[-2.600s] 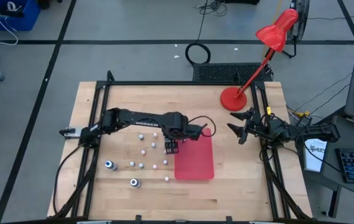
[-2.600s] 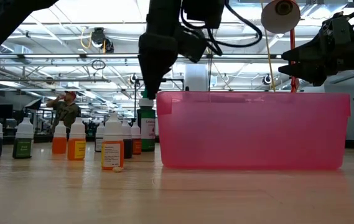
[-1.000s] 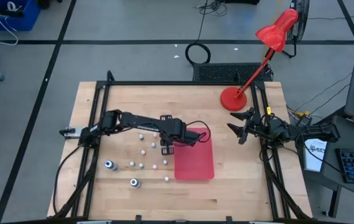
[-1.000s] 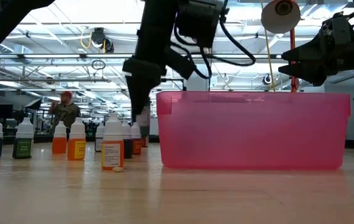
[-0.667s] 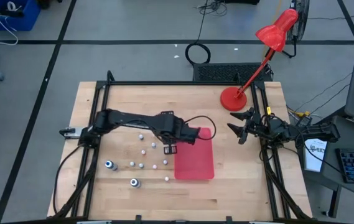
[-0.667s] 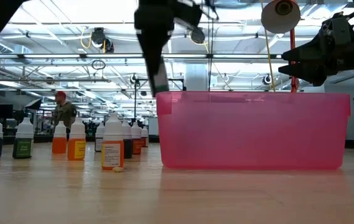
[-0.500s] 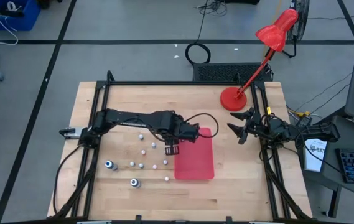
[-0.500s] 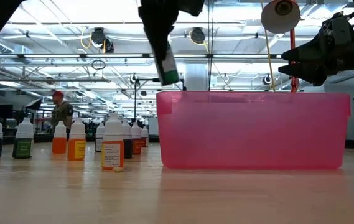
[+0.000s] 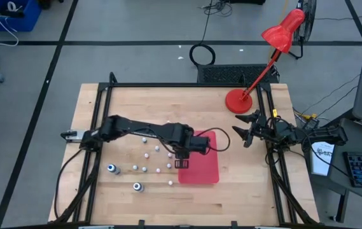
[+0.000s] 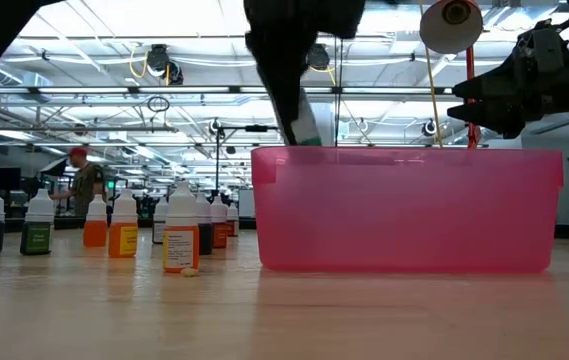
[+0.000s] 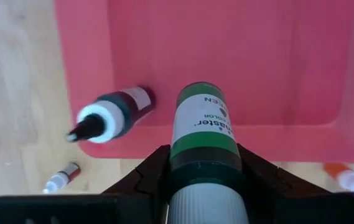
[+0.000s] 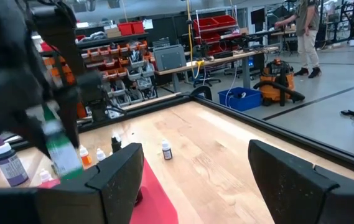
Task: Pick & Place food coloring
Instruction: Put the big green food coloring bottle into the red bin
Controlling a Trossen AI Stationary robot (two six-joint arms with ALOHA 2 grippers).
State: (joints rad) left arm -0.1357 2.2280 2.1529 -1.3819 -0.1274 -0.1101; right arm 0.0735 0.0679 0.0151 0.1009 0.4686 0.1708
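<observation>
My left gripper [image 9: 182, 159] is shut on a green food coloring bottle [image 11: 203, 127] and hangs over the left edge of the red tray [image 9: 200, 172]. In the low view the bottle [image 10: 304, 125] shows just above the tray's rim [image 10: 404, 152]. One dark bottle with a white cap [image 11: 111, 115] stands in the tray's corner. Several more bottles [image 10: 114, 230] stand on the table left of the tray. My right gripper [image 9: 247, 131] waits open at the table's right edge. My left gripper pinches the green bottle between its two fingers [image 11: 155, 171], on the sides of its body just past the white cap [image 11: 208, 208]. The fingers come from above, slanting down. The bottle hangs tilted, base down and cap toward the wrist, clear of the tray.
Small white-capped bottles [image 9: 147, 154] dot the table left of the tray, with two blue-topped ones [image 9: 112, 168] nearer the front left. A red desk lamp [image 9: 239, 100] stands at the back right. A person [image 10: 82, 185] walks in the room behind.
My left gripper has risen from the table among the bottles, lifting the green bottle clear. It has then gone toward the table's right edge until the bottle hangs over the tray's left rim. The bottle has tipped from upright to tilted.
</observation>
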